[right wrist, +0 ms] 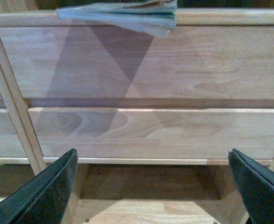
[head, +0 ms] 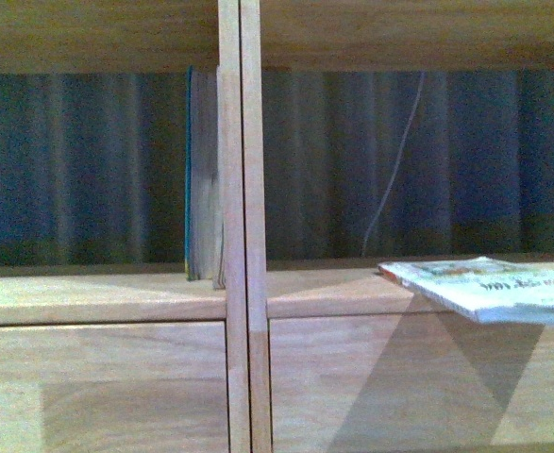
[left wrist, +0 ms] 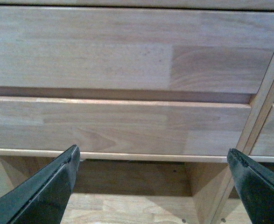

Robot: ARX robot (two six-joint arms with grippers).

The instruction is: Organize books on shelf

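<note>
The pale wood shelf (head: 97, 300) fills the front view, its double centre post (head: 240, 189) in the middle. A green-covered book (head: 201, 175) stands upright in the left bay, against the post. The thin paperback (head: 489, 283) lies flat in the right bay and overhangs the shelf's front edge; it also shows in the right wrist view (right wrist: 122, 14), above the drawer fronts. My left gripper (left wrist: 153, 156) is open and empty, low before the left drawer fronts (left wrist: 118, 51). My right gripper (right wrist: 153, 158) is open and empty, low before the right drawer fronts (right wrist: 155, 65), below the paperback.
A dark blue curtain (head: 78, 160) hangs behind the open-backed shelf, with a thin pale cable (head: 394, 160) down it in the right bay. Below the drawers is a gap over the wooden floor (right wrist: 141, 212).
</note>
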